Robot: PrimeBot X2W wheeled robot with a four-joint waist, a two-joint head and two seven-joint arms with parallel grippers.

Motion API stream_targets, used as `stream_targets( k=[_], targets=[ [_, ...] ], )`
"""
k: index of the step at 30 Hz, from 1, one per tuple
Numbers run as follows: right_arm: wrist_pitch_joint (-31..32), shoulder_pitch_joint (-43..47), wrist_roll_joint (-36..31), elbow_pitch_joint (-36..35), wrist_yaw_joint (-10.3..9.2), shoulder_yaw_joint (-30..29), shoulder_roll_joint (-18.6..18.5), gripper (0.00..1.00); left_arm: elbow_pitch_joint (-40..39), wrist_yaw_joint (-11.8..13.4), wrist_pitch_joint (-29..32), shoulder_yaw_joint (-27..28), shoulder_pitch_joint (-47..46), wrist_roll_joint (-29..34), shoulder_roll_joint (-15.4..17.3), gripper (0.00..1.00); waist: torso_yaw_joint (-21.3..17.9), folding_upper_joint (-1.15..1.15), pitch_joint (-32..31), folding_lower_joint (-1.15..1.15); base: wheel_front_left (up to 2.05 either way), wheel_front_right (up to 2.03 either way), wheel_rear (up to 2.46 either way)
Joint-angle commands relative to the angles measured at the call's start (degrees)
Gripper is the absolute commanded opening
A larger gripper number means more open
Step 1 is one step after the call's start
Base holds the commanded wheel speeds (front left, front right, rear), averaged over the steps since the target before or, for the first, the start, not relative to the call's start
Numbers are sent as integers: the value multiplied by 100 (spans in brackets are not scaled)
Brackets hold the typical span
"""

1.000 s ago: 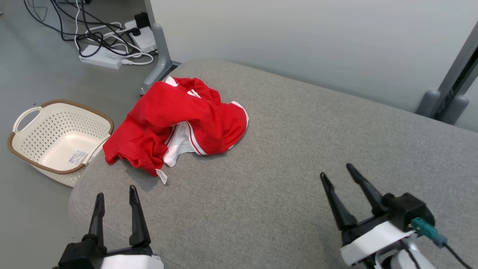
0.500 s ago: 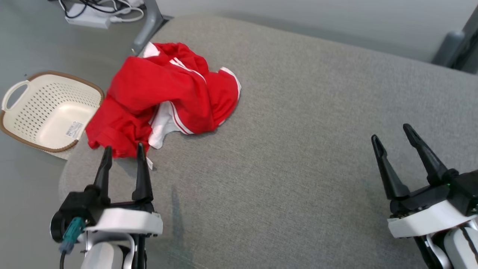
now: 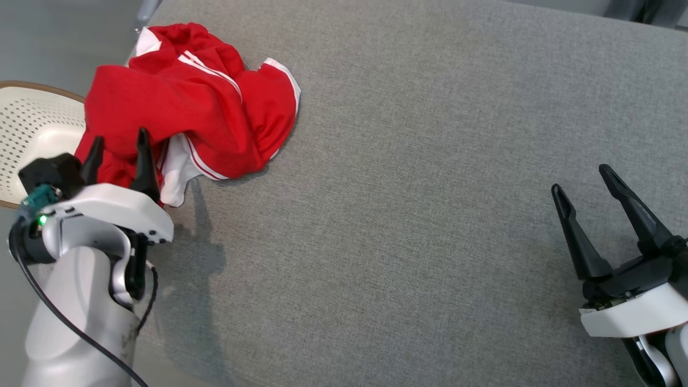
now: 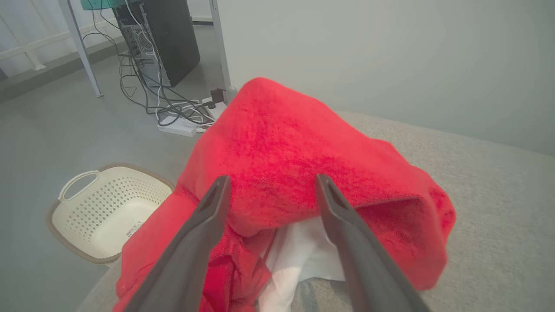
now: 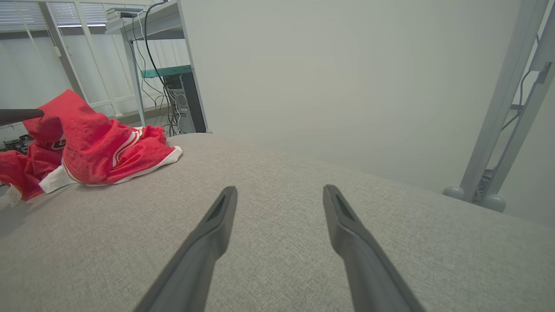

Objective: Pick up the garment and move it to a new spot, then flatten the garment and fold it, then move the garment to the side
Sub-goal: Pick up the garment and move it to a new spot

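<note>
- Okay, step one is the pick-up. The garment [image 3: 183, 107] lies crumpled, red with white trim, at the cushion's [image 3: 408, 188] far left corner, by the edge nearest the basket [image 3: 32, 123].
- The left gripper [image 3: 120, 136] is right at the heap's near edge, fingers spread wide, nothing pinched yet.
- The right gripper [image 3: 580, 178] hangs well apart over bare cushion at the near right, fingers spread too, holding nothing.
- Next move, I'd say: the left gripper pushes into a fold and closes on enough cloth to lift the whole heap, not just a loose top layer. Then it carries the heap toward the open middle.
- The left wrist view adds the line-up: a raised red fold sits straight ahead between the fingers, with white lining below it. Looks good. Whether the tips touch cloth, I can't tell.
- The right wrist view shows the heap side-on, how high it humps, plus a small tag [image 5: 13, 195] at its near end.
- The head view gives the layout: both grippers and the free cushion between them.
</note>
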Motion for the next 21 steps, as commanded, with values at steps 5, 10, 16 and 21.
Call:
stream_targets(
  k=[5,10,16,21],
  targets=[
    [-5,-52,54,-52,1,-30,-148,100,345,-37,385,58,-479,-151,156,100,-84,0,178,0,0,0,0],
    [-5,-60,57,-105,1,44,-279,100,740,-90,1060,118,-1000,-375,290,100,-114,0,325,0,0,0,0],
    [-5,-80,74,-124,1,84,-342,100,1005,-190,1759,84,-1283,-557,420,100,-168,0,465,0,0,0,0],
    [-4,-86,99,-141,1,85,-397,100,1202,-159,2031,37,-1425,-590,474,100,-212,0,578,0,0,0,0]
  ],
)
